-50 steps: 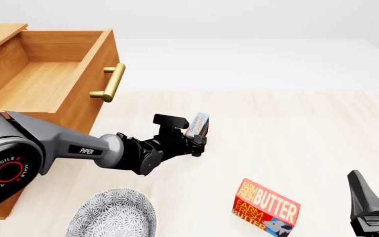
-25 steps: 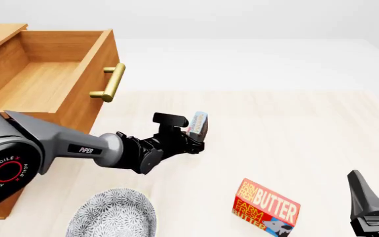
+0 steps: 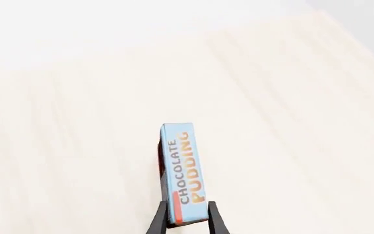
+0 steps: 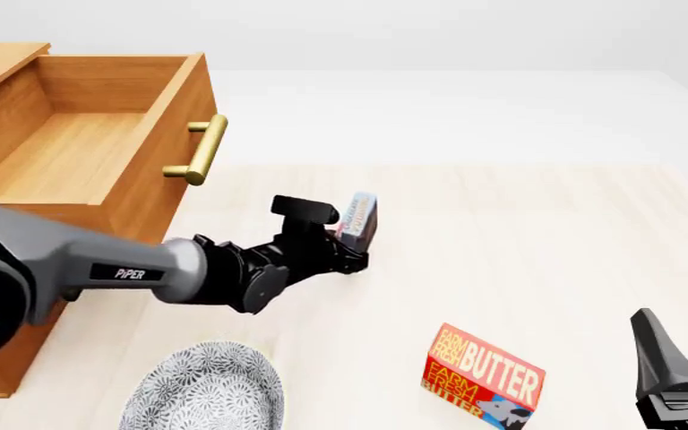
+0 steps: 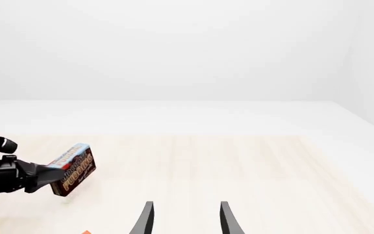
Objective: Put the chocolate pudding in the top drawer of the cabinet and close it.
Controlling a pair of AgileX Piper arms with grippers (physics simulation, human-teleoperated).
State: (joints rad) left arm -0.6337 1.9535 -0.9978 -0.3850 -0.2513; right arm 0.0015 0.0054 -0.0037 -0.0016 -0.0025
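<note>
Chocolate pudding (image 4: pixel 357 219) clamped in left gripper (image 4: pixel 350 246) fingers, lifted above table (image 4: pixel 536 242), right of open top drawer (image 4: pixel 75 152). Right gripper (image 5: pixel 184 219) fingers apart, holding nothing, near butter box (image 4: pixel 483 373).

I see a pale wooden table (image 4: pixel 583 233) under even, soft light, and behind it a plain white wall (image 5: pixel 174 48).

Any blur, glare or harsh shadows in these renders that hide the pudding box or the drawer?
Left wrist view: table grain looks soft, but the chocolate pudding lettering is sharp. Front view: even light, no glare; the top drawer interior is fully lit, with only a faint shadow under the left gripper. Right wrist view: bright, washed-out background; the box stays readable.
</note>
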